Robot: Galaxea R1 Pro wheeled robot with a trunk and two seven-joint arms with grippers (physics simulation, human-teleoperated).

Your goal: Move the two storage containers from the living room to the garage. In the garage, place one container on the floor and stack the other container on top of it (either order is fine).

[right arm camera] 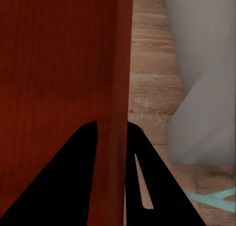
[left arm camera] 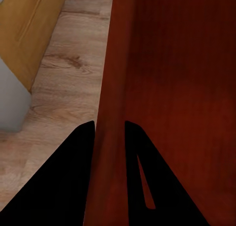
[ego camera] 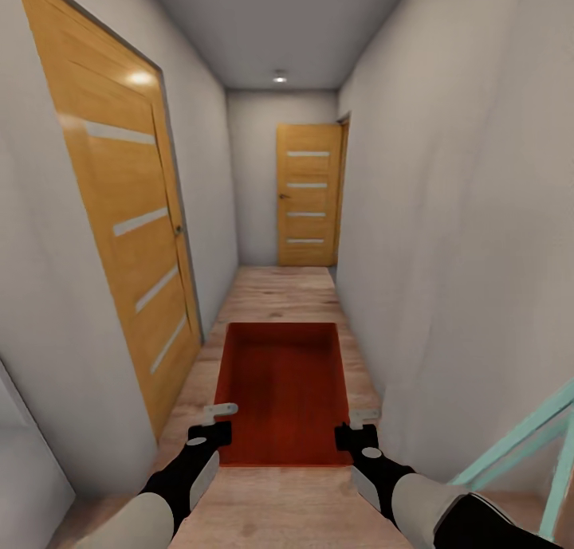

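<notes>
The left gripper (ego camera: 221,420) was clamped on the left wall of the orange-red bin (ego camera: 283,390), near the bin's closest corner; in the left wrist view its two dark fingers (left arm camera: 69,177) stood one on each side of that thin wall, the gripper (left arm camera: 109,125) closed tight against it. The right gripper (ego camera: 360,425) held the opposite wall in the same way, and in the right wrist view the gripper (right arm camera: 112,123) pinched the wall edge between its fingers (right arm camera: 147,181), with the inside of the bin (right arm camera: 54,73) on one side and the wood floor (right arm camera: 150,88) on the other.

The bin hung between the two grippers, open side up, its long axis running straight ahead from them, carried level above the light plank floor (ego camera: 279,294) of a narrow hallway.

Just outside the right gripper, a pale green frame (ego camera: 526,445) leaned by the white wall (ego camera: 470,214). Beyond the left gripper, a tan wooden door (ego camera: 119,214) with pale horizontal strips was set in the left wall. Far ahead of the bin, at the hallway's end, stood a second door (ego camera: 308,194) of the same kind, under a small ceiling light (ego camera: 280,77).
</notes>
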